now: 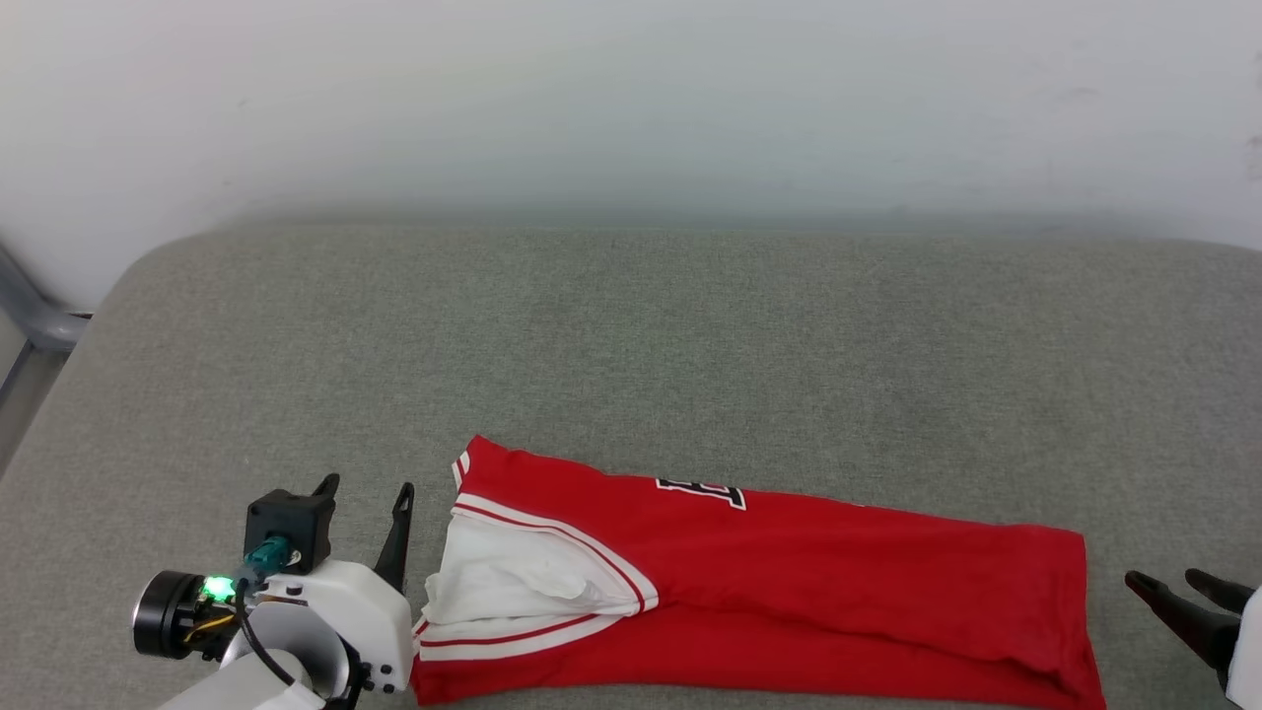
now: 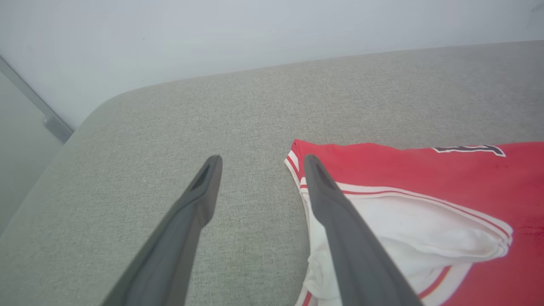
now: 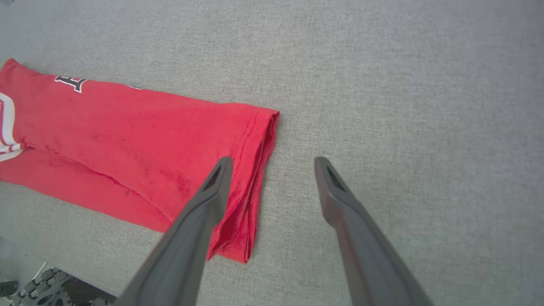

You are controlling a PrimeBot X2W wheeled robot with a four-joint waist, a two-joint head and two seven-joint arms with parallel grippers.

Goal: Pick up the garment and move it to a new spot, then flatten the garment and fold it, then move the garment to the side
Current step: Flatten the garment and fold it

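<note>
The garment [image 1: 789, 582], a red sleeveless jersey, lies folded into a long strip across the near part of the grey cushion [image 1: 631, 335]. Its white fabric [image 1: 513, 577] and striped trim face left, and its hem end [image 3: 255, 170] lies to the right. My left gripper [image 1: 367, 508] stands open just left of the trimmed end, empty; in the left wrist view its right finger [image 2: 340, 221] hangs over the trimmed edge. My right gripper [image 1: 1178, 587] is open and empty, just right of the hem; its left finger [image 3: 204, 208] hangs over the hem corner [image 3: 231, 250].
The cushion's rounded left edge [image 1: 69, 394] drops off beside a grey metal rail [image 1: 30, 316]. A pale wall [image 1: 631, 99] rises behind. Bare cushion stretches beyond the garment to the back. The front edge [image 3: 51, 255] runs close under the garment.
</note>
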